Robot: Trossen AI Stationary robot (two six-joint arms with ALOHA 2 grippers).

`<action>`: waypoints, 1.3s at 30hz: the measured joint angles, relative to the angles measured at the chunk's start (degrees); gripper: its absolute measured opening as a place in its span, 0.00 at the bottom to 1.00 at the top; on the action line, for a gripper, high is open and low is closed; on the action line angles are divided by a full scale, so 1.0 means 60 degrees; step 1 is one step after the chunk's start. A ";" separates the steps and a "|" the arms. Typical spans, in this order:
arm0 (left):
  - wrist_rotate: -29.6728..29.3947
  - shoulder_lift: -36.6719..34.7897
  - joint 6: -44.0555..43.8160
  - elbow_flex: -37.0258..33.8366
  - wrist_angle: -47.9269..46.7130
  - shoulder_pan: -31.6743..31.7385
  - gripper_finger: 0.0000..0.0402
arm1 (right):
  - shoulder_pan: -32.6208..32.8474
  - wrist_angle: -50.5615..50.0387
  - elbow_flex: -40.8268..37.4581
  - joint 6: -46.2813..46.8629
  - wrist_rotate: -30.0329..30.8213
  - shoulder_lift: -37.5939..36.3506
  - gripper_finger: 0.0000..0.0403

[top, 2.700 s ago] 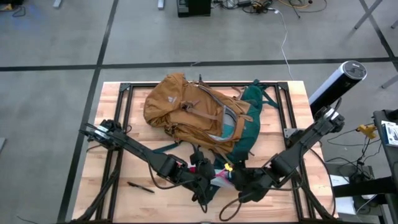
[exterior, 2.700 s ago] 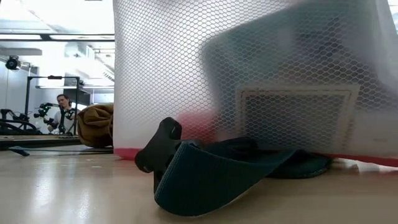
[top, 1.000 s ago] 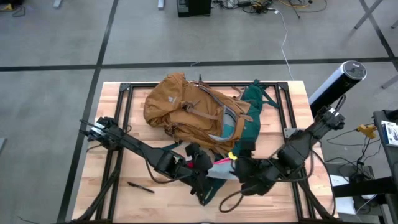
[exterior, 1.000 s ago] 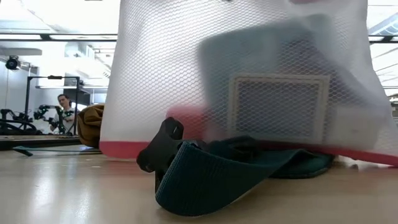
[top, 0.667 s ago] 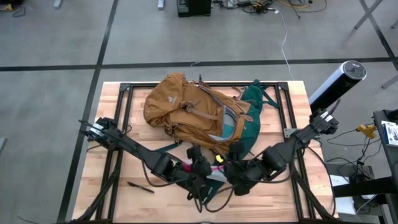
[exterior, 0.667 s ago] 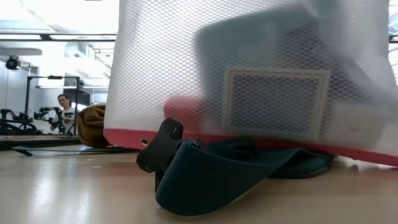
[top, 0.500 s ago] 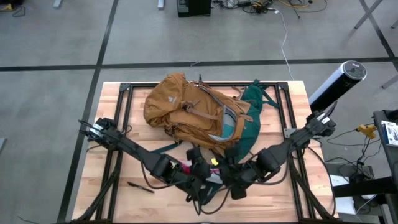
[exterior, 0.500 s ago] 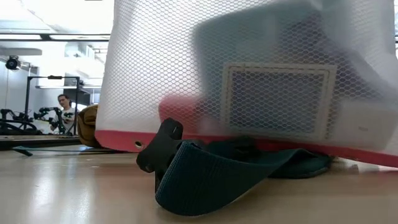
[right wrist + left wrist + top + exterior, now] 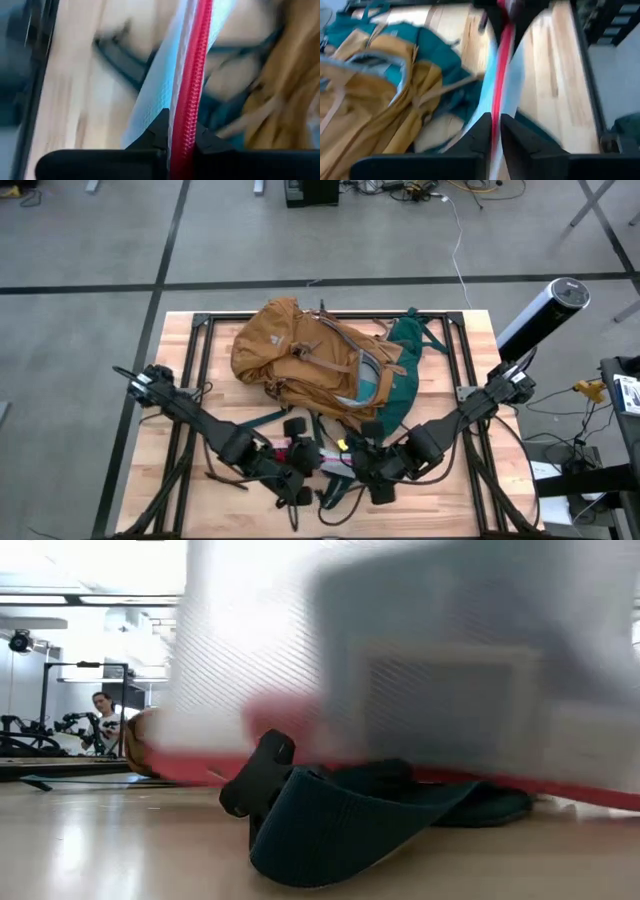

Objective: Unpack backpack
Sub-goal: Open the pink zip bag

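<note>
The mustard-tan backpack (image 9: pixel 300 358) lies on its side at the table's middle back, its dark green panel (image 9: pixel 400 375) toward the right. In front of it hangs a clear mesh pouch (image 9: pixel 400 670) with a pink zip edge (image 9: pixel 330 452), held between my two grippers. My left gripper (image 9: pixel 298 472) is shut on the pouch at its left end. My right gripper (image 9: pixel 366 464) is shut on it at its right end. A green strap (image 9: pixel 340 825) with a black buckle lies on the table under the pouch. My left gripper pinches the pouch's pink zip edge (image 9: pixel 496 117) between its two fingers. The fingers slant down from the table's left, and the edge runs on away from them. The pouch hangs below, clear of the table. My right gripper pinches the same pink zip edge (image 9: pixel 189 107) between its two fingers, slanting down from the table's right. The fingers (image 9: pixel 159 127) lie on either side of the zip. The mesh hangs below the hold.
A black frame (image 9: pixel 200 330) runs around the wooden tabletop. A dark pen (image 9: pixel 214 476) lies near the front left, beside my left arm. A black cord loop (image 9: pixel 338 496) hangs from my right gripper. Far behind the table a person sits.
My right gripper has closed on the pouch's right end. My left gripper has gone toward the table's left edge and a little up, carrying the pouch with it. The pouch hangs clear of the table and now shows blurred.
</note>
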 joint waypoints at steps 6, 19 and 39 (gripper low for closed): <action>-0.0453 -0.0185 -0.0845 -0.0028 -0.1133 -0.0196 0.14 | 0.0826 -0.4327 -0.0023 0.1955 -0.0278 -0.0091 0.00; -0.1777 -0.0167 -0.0885 -0.0843 -0.0969 0.0413 0.18 | 0.3313 -0.4811 0.0011 0.5376 0.2278 -0.0667 0.00; 0.0205 -0.0223 0.2532 -0.0781 0.4729 0.0308 0.20 | 0.3244 -0.2244 -0.0131 0.4372 0.2381 -0.0466 0.00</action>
